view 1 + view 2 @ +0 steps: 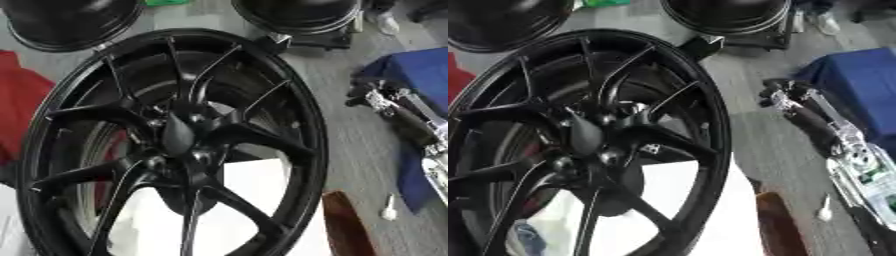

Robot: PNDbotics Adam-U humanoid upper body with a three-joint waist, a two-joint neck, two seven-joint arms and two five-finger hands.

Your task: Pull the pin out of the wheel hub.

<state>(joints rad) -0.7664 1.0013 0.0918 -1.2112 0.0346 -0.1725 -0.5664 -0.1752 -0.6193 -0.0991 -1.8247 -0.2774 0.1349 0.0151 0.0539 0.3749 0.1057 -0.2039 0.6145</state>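
A large black multi-spoke wheel fills the middle of both views, tilted toward me. Its dark hub sits at the centre, with small silvery bits just above it; I cannot make out a pin there. My right hand hangs to the right of the rim at the end of a silver and black forearm, apart from the wheel and level with its upper half. A small white peg-shaped thing lies on the grey floor to the lower right. My left hand shows in neither view.
Two more black rims stand at the top. A blue cloth lies at the right, a red thing at the left, a brown board by the wheel's lower right, a white sheet beneath it.
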